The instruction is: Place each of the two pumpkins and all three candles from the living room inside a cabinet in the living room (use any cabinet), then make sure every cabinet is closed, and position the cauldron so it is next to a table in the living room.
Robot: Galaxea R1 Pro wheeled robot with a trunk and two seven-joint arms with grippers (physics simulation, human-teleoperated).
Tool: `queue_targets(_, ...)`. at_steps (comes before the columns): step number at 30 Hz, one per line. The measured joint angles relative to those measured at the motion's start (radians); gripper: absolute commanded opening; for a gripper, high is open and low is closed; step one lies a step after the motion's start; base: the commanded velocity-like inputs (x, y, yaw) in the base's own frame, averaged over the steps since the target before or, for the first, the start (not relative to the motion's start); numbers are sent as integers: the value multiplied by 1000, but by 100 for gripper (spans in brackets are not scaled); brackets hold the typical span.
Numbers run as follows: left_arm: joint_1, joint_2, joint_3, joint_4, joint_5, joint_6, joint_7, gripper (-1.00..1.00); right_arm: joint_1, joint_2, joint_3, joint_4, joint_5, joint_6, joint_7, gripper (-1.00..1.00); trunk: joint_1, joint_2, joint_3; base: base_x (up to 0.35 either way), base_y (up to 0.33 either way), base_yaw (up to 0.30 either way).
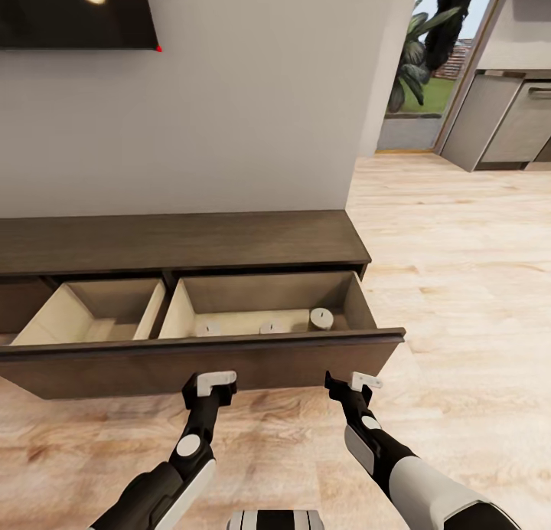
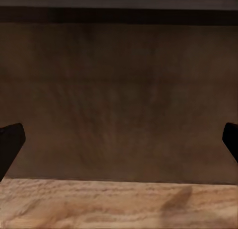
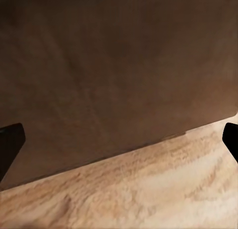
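Both pincers, the left gripper (image 1: 212,380) and right gripper (image 1: 351,381), sit spread apart and empty against the cabinet (image 1: 184,243) drawer front (image 1: 199,365), probably to push it shut, with three candles (image 1: 321,318) inside just beyond them.

No writing, label, brand, number or sign can be read anywhere in these pictures.
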Motion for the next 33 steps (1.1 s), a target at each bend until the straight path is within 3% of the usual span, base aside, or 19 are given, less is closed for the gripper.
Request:
queue_targets(23, 0, 0, -1, 9, -2, -1, -8, 100, 0, 3, 5, 1, 1, -86, 2, 100, 0, 0, 0, 0, 0, 0)
queue_targets(29, 0, 1, 0, 9, -3, -1, -9, 100, 1, 2, 81, 1, 2, -80, -1, 100, 0, 0, 0, 0, 0, 0)
queue_targets(33, 0, 0, -1, 9, -3, 0, -10, 100, 1, 1, 95, 1, 1, -83, -2, 100, 0, 0, 0, 0, 0, 0)
